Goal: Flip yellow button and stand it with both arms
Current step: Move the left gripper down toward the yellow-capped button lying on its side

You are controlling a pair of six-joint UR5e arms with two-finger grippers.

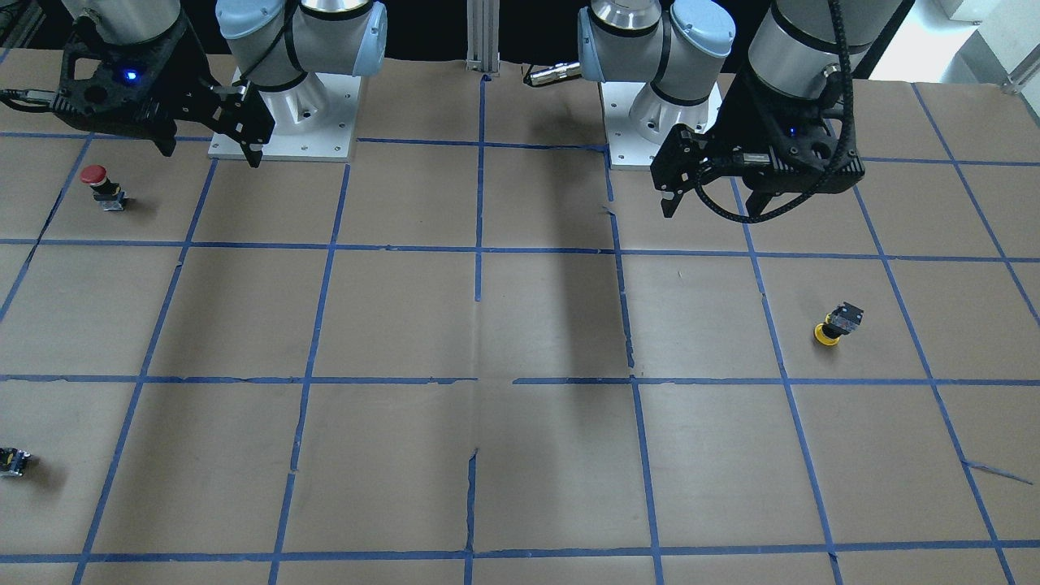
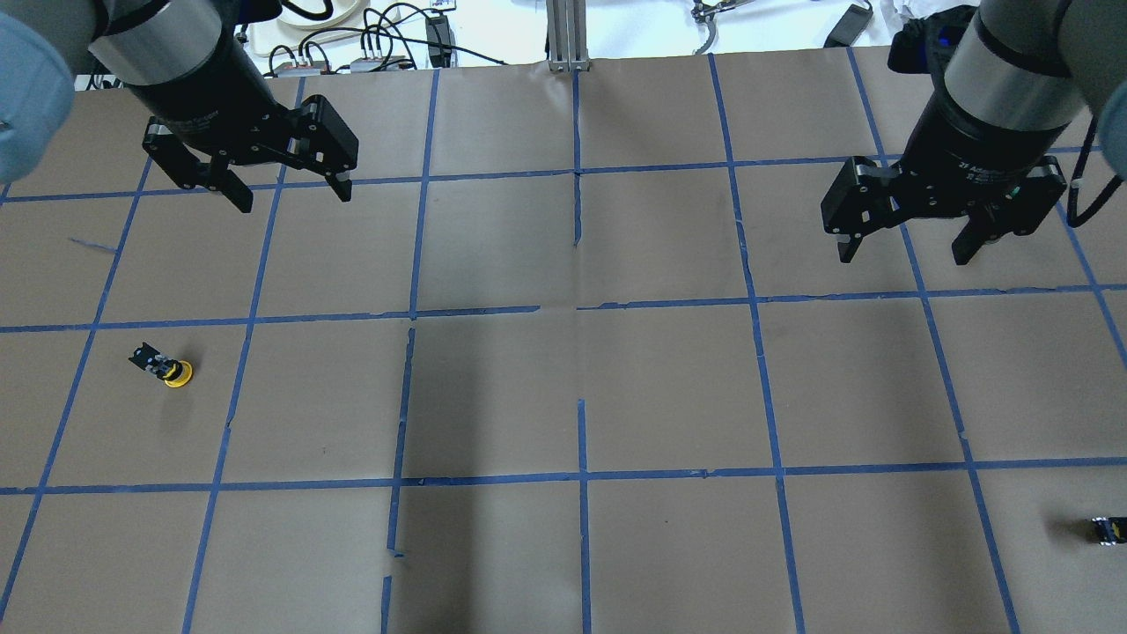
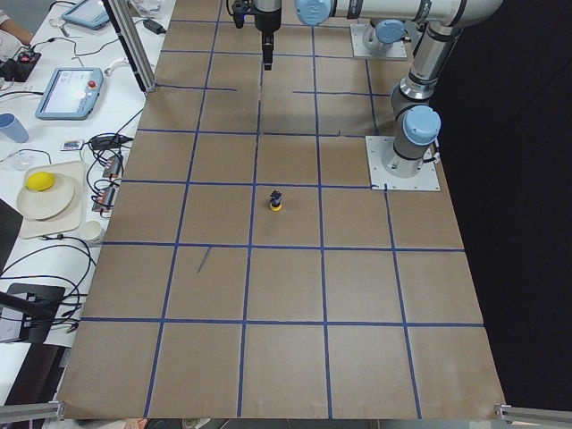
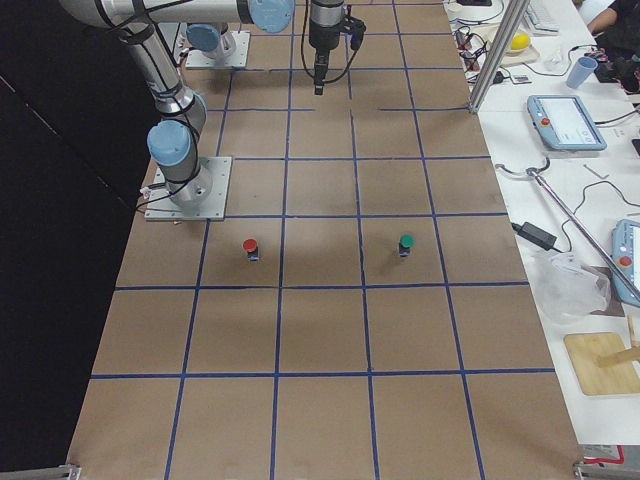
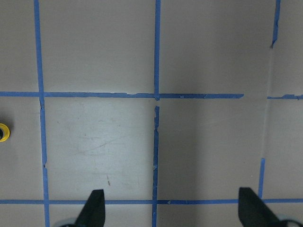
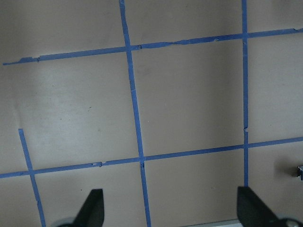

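Note:
The yellow button (image 2: 167, 369) stands upside down on the brown paper on my left side, with its yellow cap low and its dark block pointing up. It also shows in the front view (image 1: 837, 323), in the exterior left view (image 3: 277, 202), and as a sliver of cap at the left edge of the left wrist view (image 5: 2, 132). My left gripper (image 2: 292, 201) is open and empty, held high, beyond the button and toward the table's middle. My right gripper (image 2: 904, 257) is open and empty, far off on the other side.
A red-capped button (image 1: 101, 187) stands near my right arm's base. A tiny dark block with a yellow spot (image 2: 1109, 530) lies at the right edge. A green-capped piece (image 4: 405, 243) shows in the exterior right view. Blue tape lines grid the paper-covered table (image 2: 581, 387).

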